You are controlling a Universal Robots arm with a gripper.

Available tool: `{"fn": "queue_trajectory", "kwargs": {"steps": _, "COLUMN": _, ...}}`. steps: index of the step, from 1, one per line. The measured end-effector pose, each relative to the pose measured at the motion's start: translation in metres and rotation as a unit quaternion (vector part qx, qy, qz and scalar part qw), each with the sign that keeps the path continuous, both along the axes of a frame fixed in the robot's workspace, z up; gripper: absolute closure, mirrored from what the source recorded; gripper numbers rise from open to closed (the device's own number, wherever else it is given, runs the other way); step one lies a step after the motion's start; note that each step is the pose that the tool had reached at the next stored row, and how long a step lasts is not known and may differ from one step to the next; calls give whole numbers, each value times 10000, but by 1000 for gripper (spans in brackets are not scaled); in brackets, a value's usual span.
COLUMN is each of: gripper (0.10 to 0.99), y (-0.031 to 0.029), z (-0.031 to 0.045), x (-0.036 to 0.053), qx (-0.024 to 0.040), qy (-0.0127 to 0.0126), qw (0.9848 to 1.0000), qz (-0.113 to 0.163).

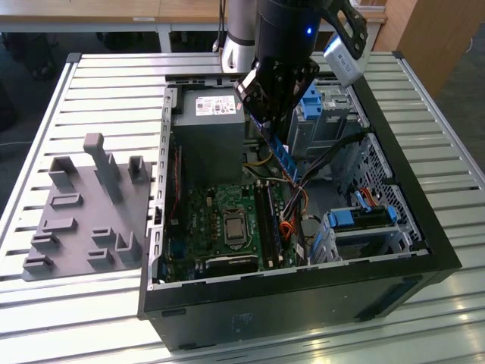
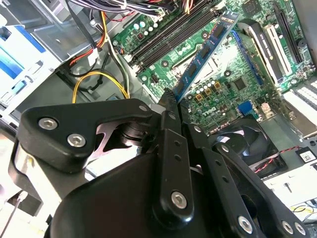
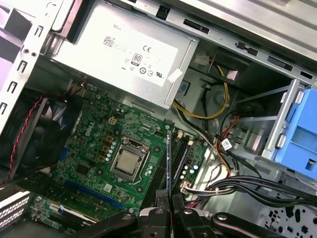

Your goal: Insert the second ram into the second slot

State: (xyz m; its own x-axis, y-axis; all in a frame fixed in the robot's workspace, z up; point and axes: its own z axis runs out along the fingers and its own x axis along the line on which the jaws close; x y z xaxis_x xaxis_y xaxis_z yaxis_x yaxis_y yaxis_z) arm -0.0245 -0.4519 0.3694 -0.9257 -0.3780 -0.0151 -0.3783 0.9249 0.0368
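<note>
Gripper (image 1: 267,121) pinching the ram (image 1: 282,155) by one end, clamped on its two flat faces. The blue stick slants down and away from the gripper, over the motherboard (image 1: 197,212). It hangs above the slots (image 1: 267,220) and apart from them, so it appears picked up and carried over the board but not yet seated. Whether a neighbouring slot is already filled cannot be told. The open case (image 1: 424,227) lies on its side on a slatted metal table (image 1: 114,83), with a grey fixture block (image 1: 83,212) at the exterior view's left. Beyond the table's far edge are a wooden cabinet (image 1: 432,23) and dark floor (image 1: 466,98).
</note>
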Motion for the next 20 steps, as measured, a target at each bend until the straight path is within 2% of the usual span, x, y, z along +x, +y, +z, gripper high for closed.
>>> {"fn": "queue_trajectory", "kwargs": {"steps": 20, "gripper": 949, "y": 0, "z": -4, "x": 0, "qx": 0, "qy": 0, "qw": 9997, "qz": -231}}
